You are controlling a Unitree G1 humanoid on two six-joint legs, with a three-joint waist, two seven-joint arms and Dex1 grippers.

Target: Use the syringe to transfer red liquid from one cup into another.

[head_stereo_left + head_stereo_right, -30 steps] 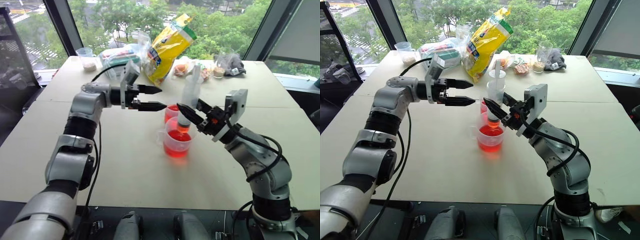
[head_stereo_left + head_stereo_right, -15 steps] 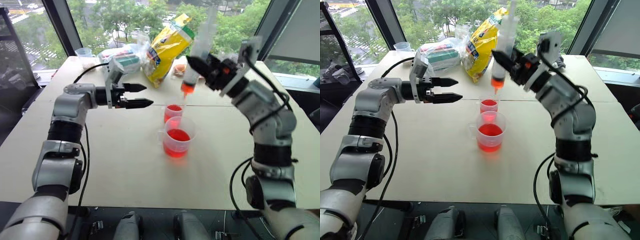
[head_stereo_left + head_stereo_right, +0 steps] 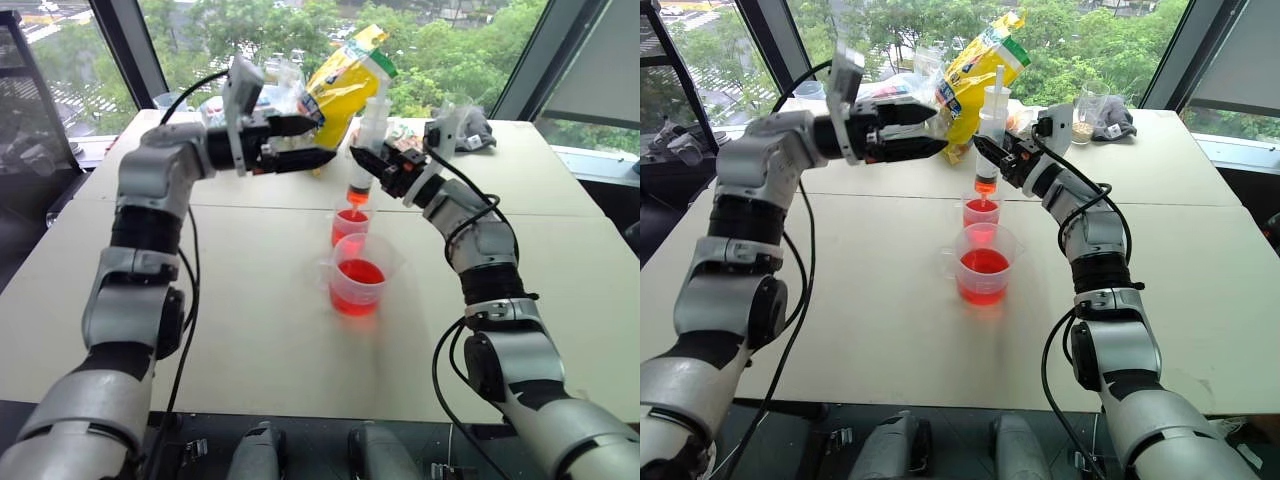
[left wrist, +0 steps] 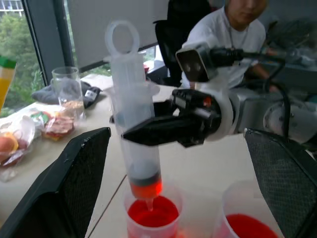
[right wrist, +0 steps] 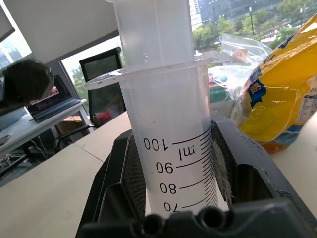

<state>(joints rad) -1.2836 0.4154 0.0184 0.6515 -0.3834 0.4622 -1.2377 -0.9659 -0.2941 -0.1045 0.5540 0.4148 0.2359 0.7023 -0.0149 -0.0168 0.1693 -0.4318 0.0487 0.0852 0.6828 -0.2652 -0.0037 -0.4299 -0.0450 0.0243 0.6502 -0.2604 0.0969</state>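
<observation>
Syringe (image 3: 367, 150) stands upright, clamped in the right end effector (image 3: 372, 166), orange tip just above the narrow cup (image 3: 347, 226) below it. Left end effector (image 3: 305, 141) gapes wide, empty, just beside it.

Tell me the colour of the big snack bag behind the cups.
Yellow bag with a green top, clearest in the right eye view.
</observation>
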